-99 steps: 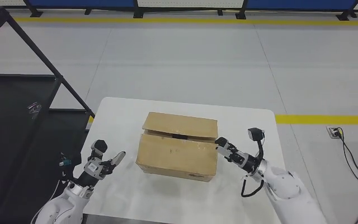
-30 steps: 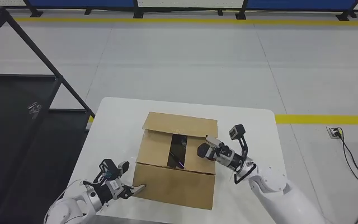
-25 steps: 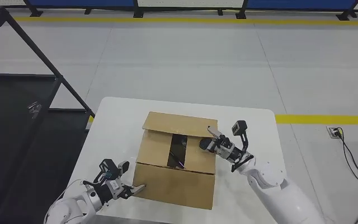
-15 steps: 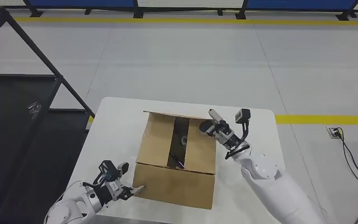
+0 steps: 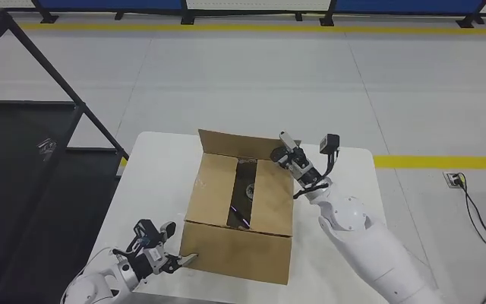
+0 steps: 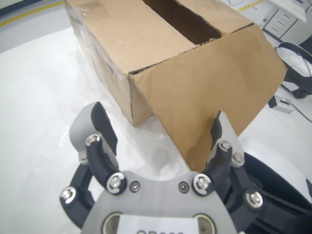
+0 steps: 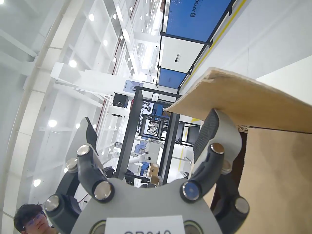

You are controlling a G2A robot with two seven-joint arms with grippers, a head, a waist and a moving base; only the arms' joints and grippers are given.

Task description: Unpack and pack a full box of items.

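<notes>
A white worktop (image 5: 156,167) stands on grey floor (image 5: 250,76). Yellow floor line (image 5: 429,161) at three o'clock; black frame (image 5: 53,72) at nine; blue panels (image 5: 106,4) at twelve; perhaps a power socket (image 5: 453,179) beside the line.

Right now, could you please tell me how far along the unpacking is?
Done: near flap of the box folded outward, the left arm's open jaws at its corner. In hand: the right arm's open jaws rest against the raised far flap. Left: two inner flaps cover most of the opening; nothing is out yet.
</notes>
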